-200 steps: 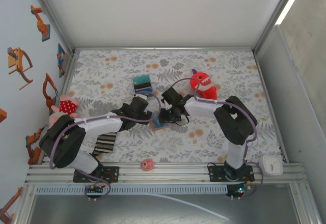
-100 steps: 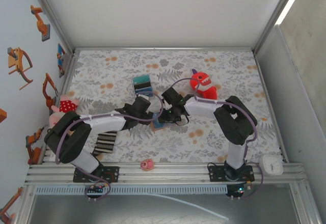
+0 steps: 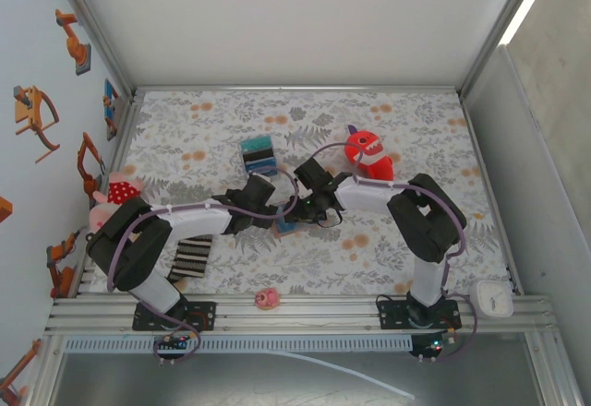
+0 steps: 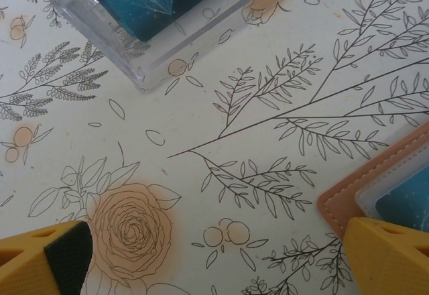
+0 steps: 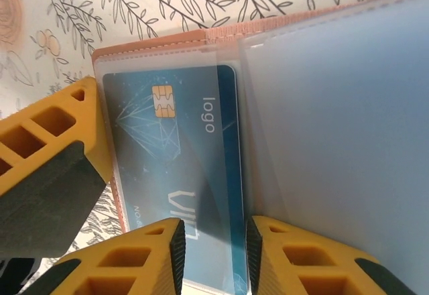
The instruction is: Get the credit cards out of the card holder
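Top external, pink toy (image 3: 267, 298): on the counter (image 3: 416, 129), nearer the arm bases than the card holder (image 3: 286, 225).
Card holder: lying open, blue insides up, between the two pincers.
Left pincer (image 4: 214, 261): spread wide, one finger (image 4: 389, 255) at the card holder's tan corner.
Right pincer (image 5: 213, 258): slightly parted, tips over the blue card (image 5: 174, 141) in the card holder's clear sleeve.
Striped block (image 3: 258, 154): beyond the card holder, to its left.
Red plush (image 3: 367, 150): beyond the card holder, to its right.
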